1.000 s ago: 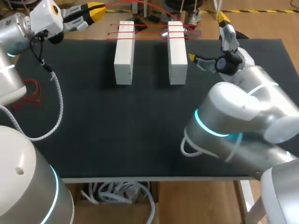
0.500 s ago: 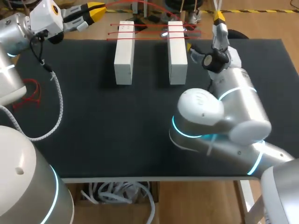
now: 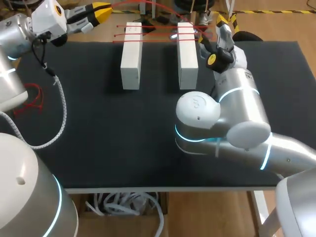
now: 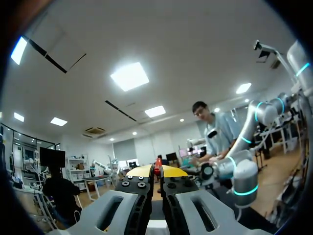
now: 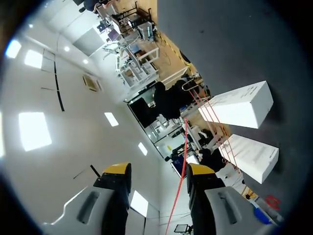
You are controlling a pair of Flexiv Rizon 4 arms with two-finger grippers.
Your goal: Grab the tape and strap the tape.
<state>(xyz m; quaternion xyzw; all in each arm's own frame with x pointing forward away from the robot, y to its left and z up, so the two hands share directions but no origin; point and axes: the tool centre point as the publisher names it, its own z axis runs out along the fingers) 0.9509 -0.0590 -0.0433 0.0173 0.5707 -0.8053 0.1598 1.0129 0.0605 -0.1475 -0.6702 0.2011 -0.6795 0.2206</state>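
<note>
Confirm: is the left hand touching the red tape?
Touching. The left wrist view shows the red tape pinched between the two shut yellow tips of the left hand, with contact on both sides.

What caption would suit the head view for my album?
Left gripper holds red tape strung across two white blocks; right gripper open beside them.

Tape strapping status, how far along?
Done: strands of red tape span the two white blocks. In hand: left end effector is shut on the tape; right end effector is open around a strand. Left, probably: right closes on it, then the rest gets strapped.
</note>
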